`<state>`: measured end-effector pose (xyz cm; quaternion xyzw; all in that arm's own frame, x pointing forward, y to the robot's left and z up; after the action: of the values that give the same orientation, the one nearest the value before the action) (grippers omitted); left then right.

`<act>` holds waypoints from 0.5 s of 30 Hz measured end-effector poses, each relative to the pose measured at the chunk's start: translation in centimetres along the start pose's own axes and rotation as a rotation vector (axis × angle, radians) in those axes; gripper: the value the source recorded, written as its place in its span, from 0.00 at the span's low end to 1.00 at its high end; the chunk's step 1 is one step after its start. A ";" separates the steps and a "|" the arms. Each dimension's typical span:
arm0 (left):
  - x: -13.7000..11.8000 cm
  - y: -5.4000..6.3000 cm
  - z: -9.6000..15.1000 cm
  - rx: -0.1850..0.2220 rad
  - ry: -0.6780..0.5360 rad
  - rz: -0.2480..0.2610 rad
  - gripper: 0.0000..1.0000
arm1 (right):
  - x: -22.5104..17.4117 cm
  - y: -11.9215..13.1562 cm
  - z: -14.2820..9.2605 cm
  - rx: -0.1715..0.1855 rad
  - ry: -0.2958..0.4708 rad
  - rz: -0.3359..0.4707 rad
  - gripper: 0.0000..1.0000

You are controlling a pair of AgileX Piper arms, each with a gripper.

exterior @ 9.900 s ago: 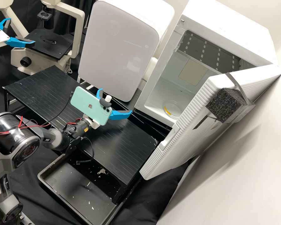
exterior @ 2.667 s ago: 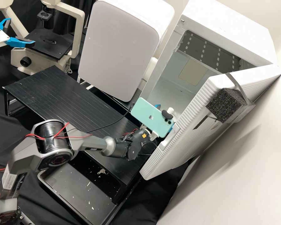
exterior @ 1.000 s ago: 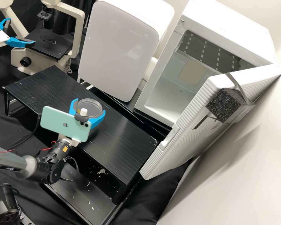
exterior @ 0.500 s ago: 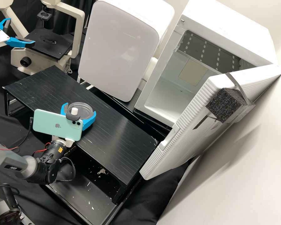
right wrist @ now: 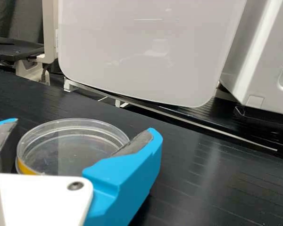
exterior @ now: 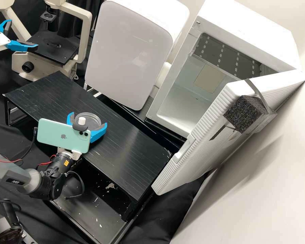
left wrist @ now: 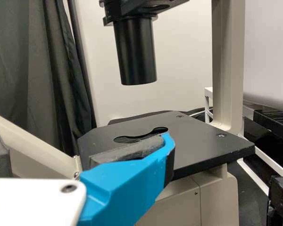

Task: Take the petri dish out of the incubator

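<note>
Petri dish [right wrist: 70, 150] lies flat on top of the black stand [exterior: 132, 152], between its two ends, broad face up. Being round, it is as long one way as another, so its outline follows neither of the stand's edges; a yellow mark on its side faces back toward the right wrist camera, close to one finger. The right gripper [exterior: 88, 118] comes in over the stand's near long edge, its fingers spread with the dish between them, and the high view shows a narrow gap between one finger and the rim. A teal phone [exterior: 59, 134] is mounted on that arm, above the stand's near edge.

Beyond the stand's right end sits the incubator [exterior: 247, 30], its ribbed door [exterior: 193, 145] swung open toward that end, with a dark foam block [exterior: 243, 113] strapped to the door. A pale cabinet [exterior: 128, 51] stands behind the stand's far long edge. Past the stand's left end is a microscope [exterior: 18, 62], and the left gripper [exterior: 23, 34] is up by its stage, well apart from the stand, fingers spread wide. A dark tray [exterior: 91, 210] with pale flecks sits lower, along the stand's near side.
</note>
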<state>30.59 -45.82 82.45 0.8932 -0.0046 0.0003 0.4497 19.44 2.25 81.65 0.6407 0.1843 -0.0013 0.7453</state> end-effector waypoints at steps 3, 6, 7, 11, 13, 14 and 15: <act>0.0 0.0 0.0 0.000 0.000 0.000 1.00 | 0.0 0.0 0.0 0.000 0.000 0.000 1.00; 0.0 0.0 0.0 0.000 0.000 0.000 1.00 | -0.1 0.0 0.0 0.001 0.000 0.007 1.00; 0.0 0.0 0.0 0.000 0.000 0.000 1.00 | -0.3 0.0 0.0 0.005 0.002 0.014 1.00; 0.0 0.0 0.0 0.000 0.000 0.000 1.00 | -1.2 0.2 -0.7 0.013 0.011 0.068 1.00; 0.0 0.0 0.0 0.000 0.000 0.000 1.00 | -1.9 0.4 -1.3 0.021 0.016 0.128 1.00; 0.0 0.0 0.0 0.000 0.000 0.000 1.00 | -2.3 0.6 -1.6 0.027 0.018 0.166 1.00; 0.0 0.0 0.0 0.000 0.000 0.000 1.00 | -3.0 0.7 -2.2 0.037 0.023 0.221 1.00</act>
<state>30.59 -45.82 82.45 0.8932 -0.0046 0.0003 0.4497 16.25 3.75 82.92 0.6708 0.1210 0.0845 0.7268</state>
